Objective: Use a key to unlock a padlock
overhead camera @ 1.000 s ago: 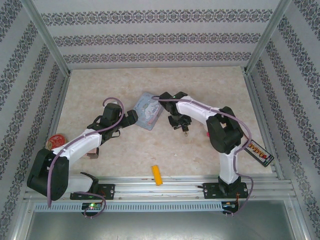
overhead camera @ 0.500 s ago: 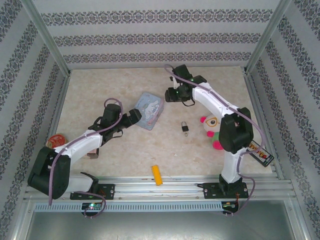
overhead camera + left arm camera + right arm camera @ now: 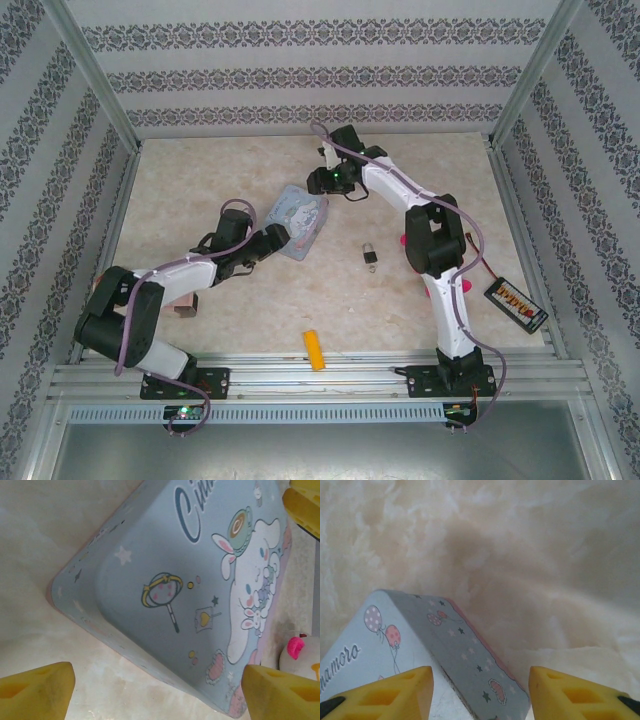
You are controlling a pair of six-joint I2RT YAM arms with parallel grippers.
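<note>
Your left tool is spread wide, with a yellow finger on either side of the near-left corner of the pale blue cartoon tin, and it grips nothing. Your right tool hangs part-open over the tin's far corner, also empty. The padlock lies free on the surface, near the tin's right side and apart from both tools.
</note>
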